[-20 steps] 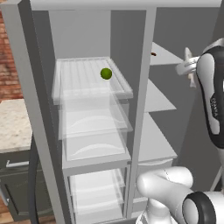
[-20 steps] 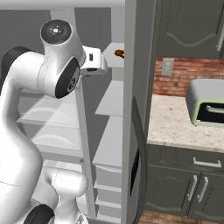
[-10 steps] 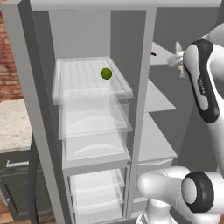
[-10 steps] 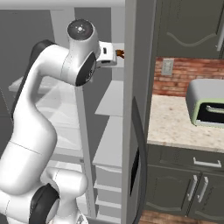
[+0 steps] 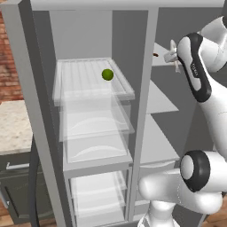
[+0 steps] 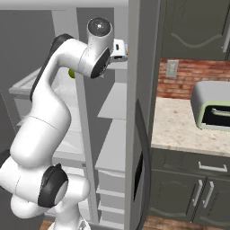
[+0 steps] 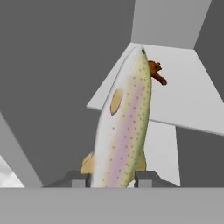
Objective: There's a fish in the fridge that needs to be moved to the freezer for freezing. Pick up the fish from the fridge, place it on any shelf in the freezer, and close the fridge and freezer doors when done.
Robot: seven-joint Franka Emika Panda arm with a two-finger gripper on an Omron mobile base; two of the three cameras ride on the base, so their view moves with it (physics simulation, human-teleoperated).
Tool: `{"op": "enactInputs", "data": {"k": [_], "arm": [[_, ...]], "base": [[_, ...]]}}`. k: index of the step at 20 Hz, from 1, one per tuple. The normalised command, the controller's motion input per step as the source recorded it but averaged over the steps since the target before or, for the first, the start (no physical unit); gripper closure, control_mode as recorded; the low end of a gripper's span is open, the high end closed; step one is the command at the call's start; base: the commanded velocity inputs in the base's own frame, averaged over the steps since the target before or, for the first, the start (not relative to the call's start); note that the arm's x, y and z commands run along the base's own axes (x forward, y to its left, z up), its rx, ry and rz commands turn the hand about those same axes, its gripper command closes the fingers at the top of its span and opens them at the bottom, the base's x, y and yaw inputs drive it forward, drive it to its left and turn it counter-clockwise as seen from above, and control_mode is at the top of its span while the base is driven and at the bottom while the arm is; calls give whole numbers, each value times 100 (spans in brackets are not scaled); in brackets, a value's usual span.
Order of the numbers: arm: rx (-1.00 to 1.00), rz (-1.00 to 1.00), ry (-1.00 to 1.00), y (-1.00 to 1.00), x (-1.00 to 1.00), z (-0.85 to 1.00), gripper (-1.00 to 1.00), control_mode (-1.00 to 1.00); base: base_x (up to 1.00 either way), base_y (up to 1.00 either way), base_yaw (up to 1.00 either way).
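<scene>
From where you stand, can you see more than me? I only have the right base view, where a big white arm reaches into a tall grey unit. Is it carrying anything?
Observer: Yes. In the hand view the gripper is shut on a pale silvery fish with a pink speckled stripe, held between its two dark fingertips.
Operator: Where is it pointing that fish?
Observer: Towards a solid pale grey shelf in the narrower section; the fish's head points at that shelf's far corner.
Operator: Is anything on that shelf?
Observer: A small reddish-brown object lies there, just beside the fish's head; I cannot tell what it is.
Operator: Anything left in the wider section?
Observer: A round green ball sits on the top white ribbed shelf.
</scene>
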Motion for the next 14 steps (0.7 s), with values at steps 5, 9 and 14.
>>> {"op": "enactInputs", "data": {"k": [5, 9, 14], "arm": [[0, 3, 0, -5, 52, 0, 100, -100], [0, 0, 0, 0, 56, 0, 100, -100], [0, 4, 0, -15, 36, -7, 100, -100]], "base": [[0, 0, 0], [0, 0, 0], [0, 0, 0]]}}
